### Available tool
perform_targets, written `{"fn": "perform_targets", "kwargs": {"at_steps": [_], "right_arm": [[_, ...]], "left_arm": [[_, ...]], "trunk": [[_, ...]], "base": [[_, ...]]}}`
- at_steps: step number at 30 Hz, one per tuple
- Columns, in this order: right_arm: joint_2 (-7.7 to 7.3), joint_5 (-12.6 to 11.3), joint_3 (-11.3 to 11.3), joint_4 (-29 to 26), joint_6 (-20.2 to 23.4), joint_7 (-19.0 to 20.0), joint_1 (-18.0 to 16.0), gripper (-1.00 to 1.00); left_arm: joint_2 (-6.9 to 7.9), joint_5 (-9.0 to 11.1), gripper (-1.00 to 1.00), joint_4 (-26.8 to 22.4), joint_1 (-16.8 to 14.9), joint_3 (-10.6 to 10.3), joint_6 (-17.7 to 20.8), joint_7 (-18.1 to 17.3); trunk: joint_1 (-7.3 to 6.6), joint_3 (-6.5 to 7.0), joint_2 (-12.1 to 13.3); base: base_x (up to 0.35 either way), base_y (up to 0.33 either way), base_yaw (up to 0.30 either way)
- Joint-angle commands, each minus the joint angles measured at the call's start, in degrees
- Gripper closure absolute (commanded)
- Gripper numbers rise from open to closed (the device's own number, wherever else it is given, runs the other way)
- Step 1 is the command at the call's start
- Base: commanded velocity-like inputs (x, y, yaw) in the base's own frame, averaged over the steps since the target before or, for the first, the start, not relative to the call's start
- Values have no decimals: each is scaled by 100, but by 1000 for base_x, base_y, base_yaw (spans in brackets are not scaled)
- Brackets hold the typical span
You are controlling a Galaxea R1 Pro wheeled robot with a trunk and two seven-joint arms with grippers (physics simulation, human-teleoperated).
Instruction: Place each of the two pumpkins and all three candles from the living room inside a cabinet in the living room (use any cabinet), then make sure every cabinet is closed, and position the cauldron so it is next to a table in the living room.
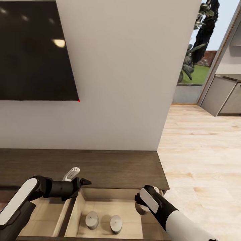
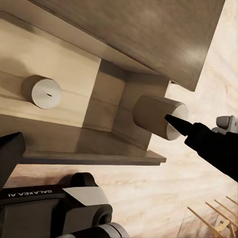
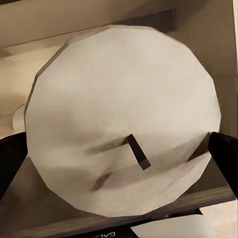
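Scene: a long, low dark wood cabinet (image 1: 100,167) stands against a white wall, with its pale inside open on the near side, below a black screen (image 1: 33,50).

Candles already inside: two short cream candles (image 1: 92,220) (image 1: 115,223) stand upright side by side on the pale floor of the open compartment, near its front edge.

Third candle: a stubby cream candle (image 3: 124,139) sits between the fingers of the right gripper (image 3: 119,163). The left wrist view shows it (image 2: 158,118) held upright, wick end up, at the right end of the compartment.

Key relation: the held candle is at the right side of the compartment, right of the two standing ones. Its long axis is upright, not level.

Right gripper: closed around the third candle, a dark finger at each flank.

Left gripper: the left gripper (image 1: 72,174) hovers over the cabinet top at the left, fingers spread, holding nothing.

Nearer arm: the right.

Judgement: the candle probably needs lowering to the floor before release.
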Motion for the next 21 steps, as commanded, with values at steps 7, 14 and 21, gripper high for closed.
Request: {"fn": "perform_targets", "kwargs": {"at_steps": [7,14,21], "right_arm": [[11,-23,28,-1,49,244,-4,100],[7,-29,28,2,50,277,-4,100],[11,-35,28,2,50,291,-4,100]], "left_arm": [[12,384,-100,-12,-5,-4,-4,60],[13,455,-100,-11,-5,-4,-4,60],[13,554,-100,-11,-5,-6,-4,60]], "trunk": [[154,-131,-285],[308,-257,-566],[462,-383,-847]], "base": [[0,0,0],[0,0,0],[0,0,0]]}}
